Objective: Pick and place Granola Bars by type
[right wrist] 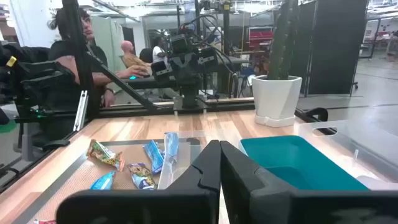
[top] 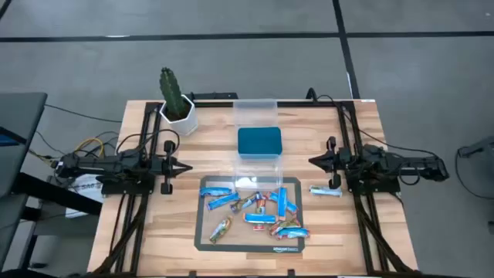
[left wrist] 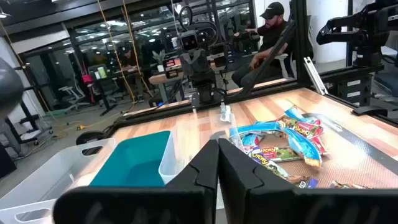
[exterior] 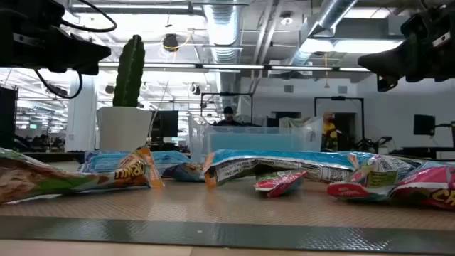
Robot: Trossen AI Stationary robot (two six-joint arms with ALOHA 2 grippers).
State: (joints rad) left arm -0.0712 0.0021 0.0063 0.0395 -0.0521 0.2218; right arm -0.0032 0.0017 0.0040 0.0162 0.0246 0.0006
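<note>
Ten or so bars [top: 255, 210] lie heaped on a dark mat [top: 202, 235] at the desk's [top: 139, 232] near edge; one blue bar [top: 326, 191] sits apart, off the mat beside the right gripper [top: 312, 161]. Left gripper [top: 187, 166] and right hang closed, empty, flanking bare wood. Farther back stand clear and teal tubs [top: 258, 141], then a cactus [top: 171, 93]. Wrist and low views show seated people [left wrist: 267, 37].

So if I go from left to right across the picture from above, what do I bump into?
Left gripper → cactus pot → teal tub → a lone blue granola bar → right gripper.
</note>
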